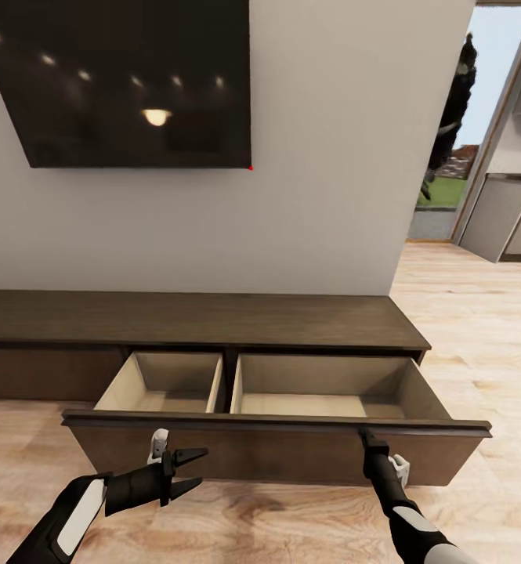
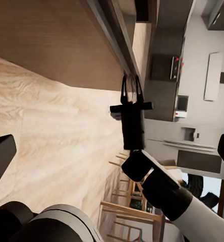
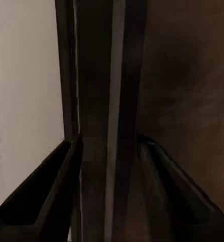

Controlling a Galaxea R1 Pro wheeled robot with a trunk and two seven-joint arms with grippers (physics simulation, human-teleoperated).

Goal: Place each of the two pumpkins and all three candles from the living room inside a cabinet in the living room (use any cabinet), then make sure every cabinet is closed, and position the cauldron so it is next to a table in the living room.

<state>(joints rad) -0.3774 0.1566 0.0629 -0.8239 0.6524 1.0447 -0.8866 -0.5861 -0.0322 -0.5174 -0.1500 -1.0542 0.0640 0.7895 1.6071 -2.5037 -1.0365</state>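
Against the pale wall, under a dark wall screen (image 1: 127,78), the cabinet (image 1: 197,317) runs its long axis left to right along the wall, its fronts facing the robot. Its right-hand drawer (image 1: 276,458) stands pulled out, and both pale compartments inside look bare, so I judge the stowing not yet begun: pumpkins, candles, closing up and the cauldron all remain. The right claw (image 1: 367,435) pinches the drawer front's top lip, one finger on each side. The left claw (image 1: 191,470) hangs spread and empty before the drawer front.
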